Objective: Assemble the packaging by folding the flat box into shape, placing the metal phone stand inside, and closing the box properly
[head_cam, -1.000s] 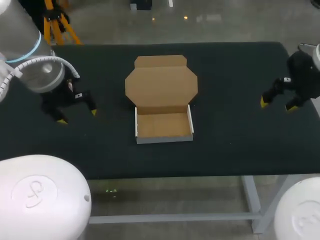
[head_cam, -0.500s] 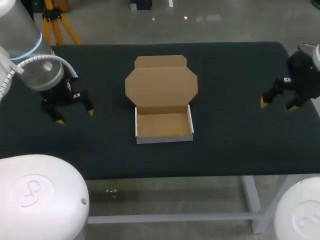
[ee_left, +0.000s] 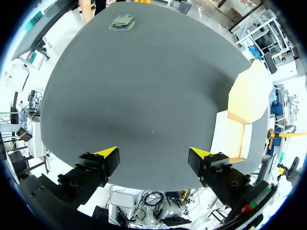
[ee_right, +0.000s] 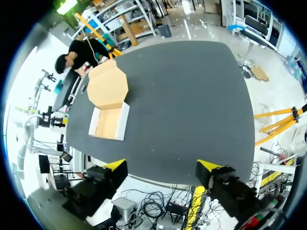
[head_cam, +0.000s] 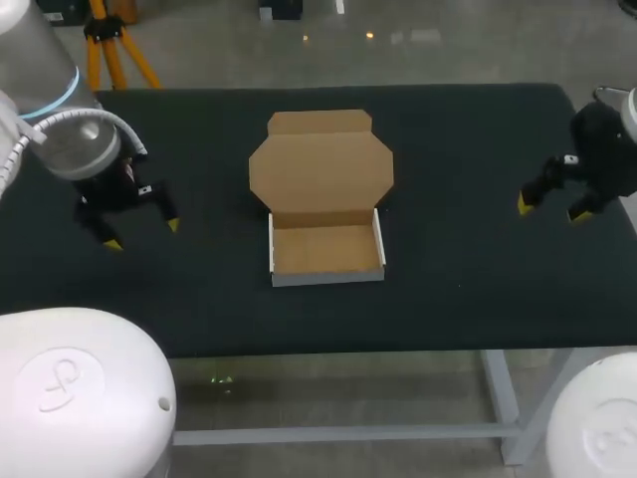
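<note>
The cardboard box (head_cam: 325,251) sits in the middle of the table as a shallow open tray with white outer walls. Its brown lid (head_cam: 320,169) stands open at the far side, leaning back. The tray is empty inside. My left gripper (head_cam: 142,234) hovers open over the table's left part, well clear of the box; in its own view the left gripper (ee_left: 153,154) has the box (ee_left: 237,129) off to one side. My right gripper (head_cam: 550,209) is open near the right edge; in its view the right gripper (ee_right: 162,166) has the box (ee_right: 109,122) far ahead. A small grey object (ee_left: 122,21), too small to identify, lies far ahead of the left gripper.
The black table top (head_cam: 468,149) stretches wide on both sides of the box. Its front edge (head_cam: 398,349) runs close below the tray. Nothing else stands near the grippers.
My left gripper has drifted a little toward the table's left side. The right arm and the box have not moved.
</note>
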